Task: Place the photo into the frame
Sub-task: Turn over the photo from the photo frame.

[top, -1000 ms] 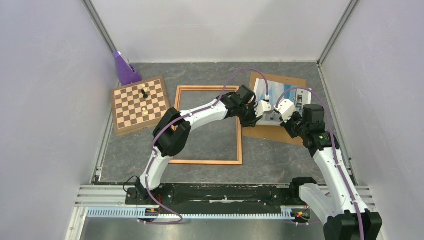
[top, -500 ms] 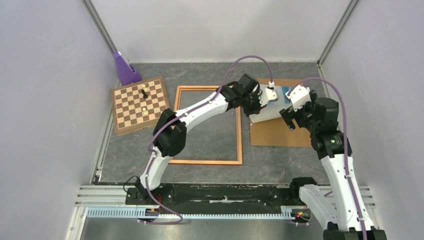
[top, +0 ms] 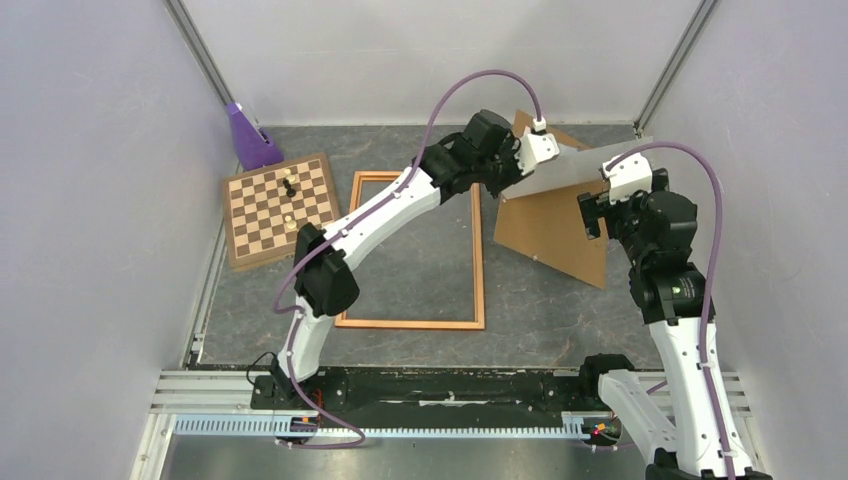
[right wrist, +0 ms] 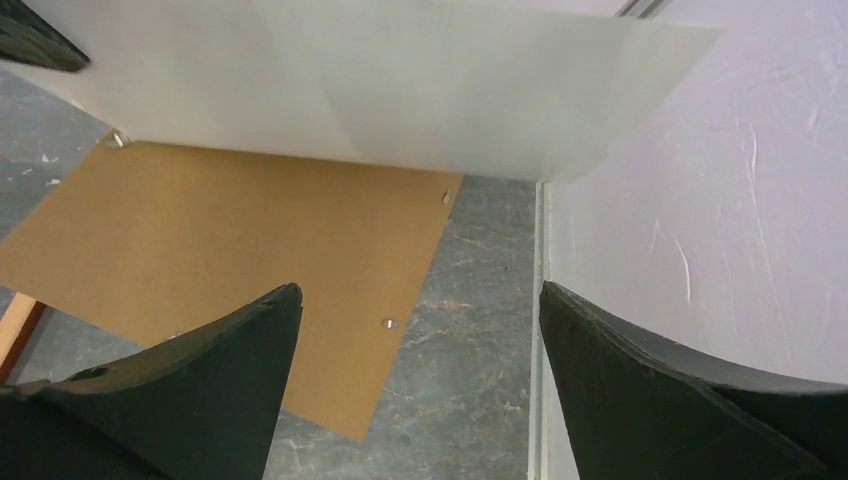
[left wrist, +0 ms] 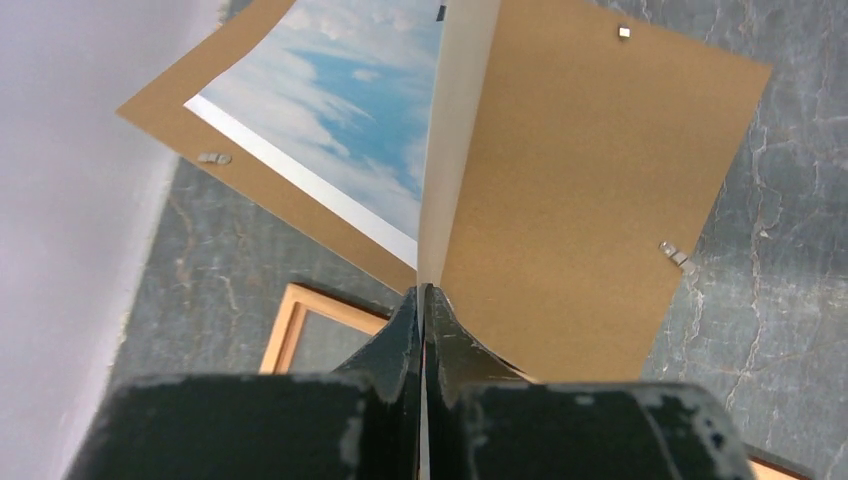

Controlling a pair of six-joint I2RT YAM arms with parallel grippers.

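Note:
My left gripper is shut on one edge of the photo, holding it in the air above the back right of the table. From above, the photo shows its white back. In the left wrist view my left gripper pinches the sheet edge-on, and the photo shows its blue cloudy sky face. My right gripper hangs open beside and under the photo's right end, touching nothing. In its own view my right gripper has wide jaws with the photo above them. The frame lies flat on the table, left of the photo.
A brown hardboard backing panel lies skewed on the table under the photo, also the backing panel with small metal clips. A chessboard with a few pieces and a purple object sit at the back left. The right wall is close.
The left gripper shut on the photo and lifted it off the backing panel, up and toward the back. The right gripper opened, let go and drew back to the right. The panel turned.

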